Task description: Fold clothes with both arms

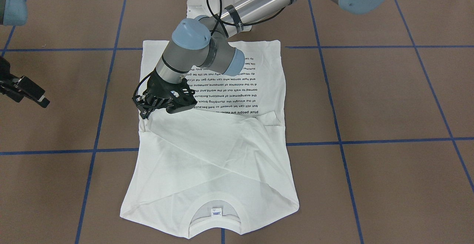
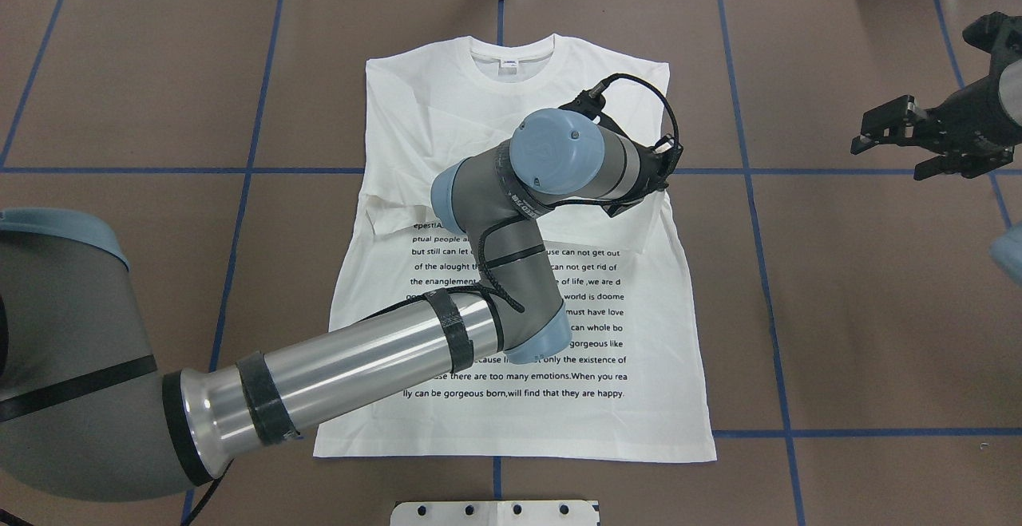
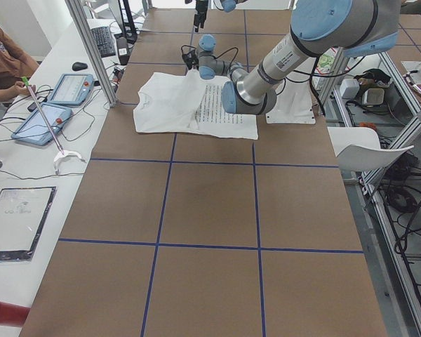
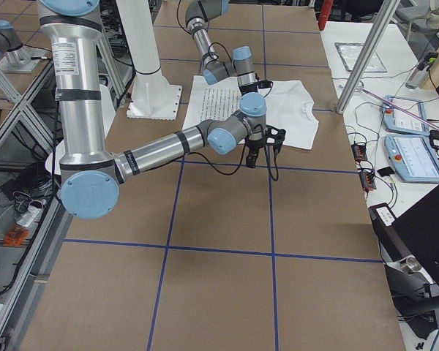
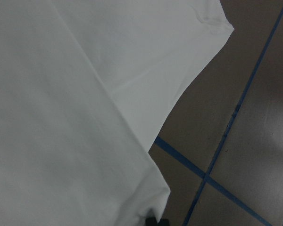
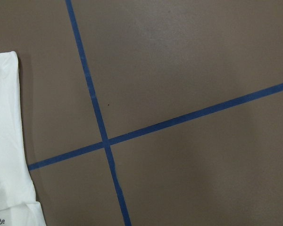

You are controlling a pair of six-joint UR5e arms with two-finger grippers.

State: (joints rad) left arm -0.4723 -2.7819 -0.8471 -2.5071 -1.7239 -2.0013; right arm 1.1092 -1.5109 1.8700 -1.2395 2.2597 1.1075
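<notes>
The left gripper (image 1: 146, 110), its jaws shut, is hovering at the shirt's (image 1: 207, 162) side edge and should be pinching every layer squarely.

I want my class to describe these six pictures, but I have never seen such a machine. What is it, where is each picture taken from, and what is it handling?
It is a robot with two jointed arms, each ending in two-finger jaws, at a brown table marked with blue tape. Two pictures look down on the table, one from behind the robot, one facing it. Two look along it from either end, and two come from cameras on the wrists. A white T-shirt with lines of black print lies flat, its sleeves folded across the chest. The left arm reaches over it, its jaws low at the shirt's edge; whether they grip the cloth I cannot tell. The right arm hangs to the side, jaws open over the table, holding nothing.
</notes>
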